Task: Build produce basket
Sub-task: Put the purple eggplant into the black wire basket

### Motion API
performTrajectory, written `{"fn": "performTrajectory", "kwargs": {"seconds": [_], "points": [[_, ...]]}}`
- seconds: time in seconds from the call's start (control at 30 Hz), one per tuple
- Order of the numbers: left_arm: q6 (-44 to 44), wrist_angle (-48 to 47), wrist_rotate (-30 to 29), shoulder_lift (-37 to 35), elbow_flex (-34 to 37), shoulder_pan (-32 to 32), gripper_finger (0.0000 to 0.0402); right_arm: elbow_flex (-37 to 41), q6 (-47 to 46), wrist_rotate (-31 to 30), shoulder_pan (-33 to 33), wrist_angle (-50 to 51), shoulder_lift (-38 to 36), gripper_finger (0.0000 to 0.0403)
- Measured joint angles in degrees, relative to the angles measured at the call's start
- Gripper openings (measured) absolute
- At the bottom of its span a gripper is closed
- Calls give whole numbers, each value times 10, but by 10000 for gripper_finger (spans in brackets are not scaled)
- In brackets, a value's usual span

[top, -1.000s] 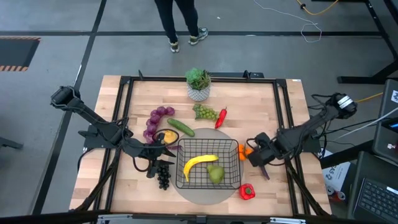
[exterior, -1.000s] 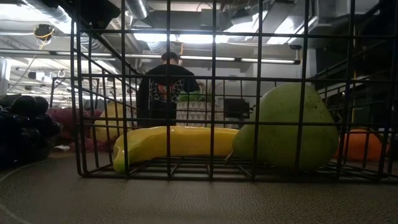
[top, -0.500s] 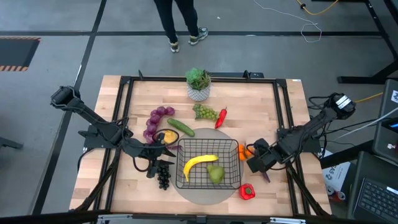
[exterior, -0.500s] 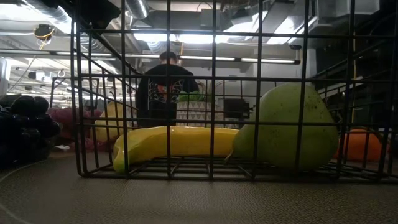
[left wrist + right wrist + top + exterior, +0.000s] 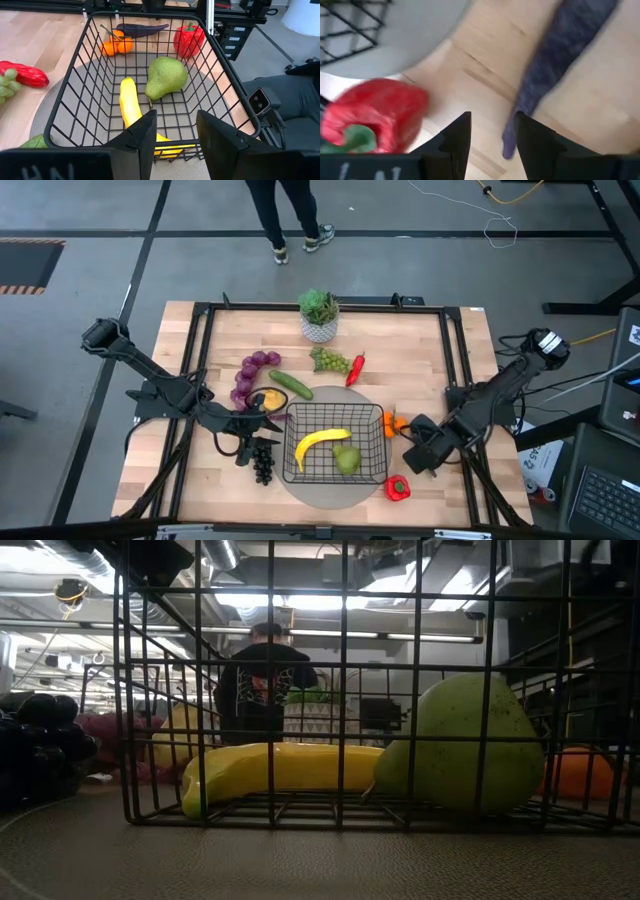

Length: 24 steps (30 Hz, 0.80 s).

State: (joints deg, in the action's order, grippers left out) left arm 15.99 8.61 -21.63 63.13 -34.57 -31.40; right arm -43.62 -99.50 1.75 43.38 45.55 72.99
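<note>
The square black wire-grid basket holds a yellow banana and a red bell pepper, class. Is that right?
Not quite. The square black wire-grid basket holds the yellow banana and a green pear; the red bell pepper lies outside it, as the high view shows.

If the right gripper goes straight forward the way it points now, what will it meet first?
Probably the bare wood of the table. The right gripper, open and empty, points between the red pepper and the eggplant; depth is unclear.
</note>
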Motion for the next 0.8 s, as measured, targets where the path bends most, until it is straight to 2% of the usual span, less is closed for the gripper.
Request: {"fn": "performTrajectory", "kwargs": {"seconds": [0.1, 0.27, 0.8], "points": [[0, 0, 0, 0, 0, 0, 134, 0, -54, -11, 26, 11, 0, 148], [0, 0, 0, 0, 0, 0, 134, 0, -110, -69, 58, 13, 7, 148], [0, 0, 0, 0, 0, 0, 133, 0, -159, -67, 62, 15, 135, 148]]}}
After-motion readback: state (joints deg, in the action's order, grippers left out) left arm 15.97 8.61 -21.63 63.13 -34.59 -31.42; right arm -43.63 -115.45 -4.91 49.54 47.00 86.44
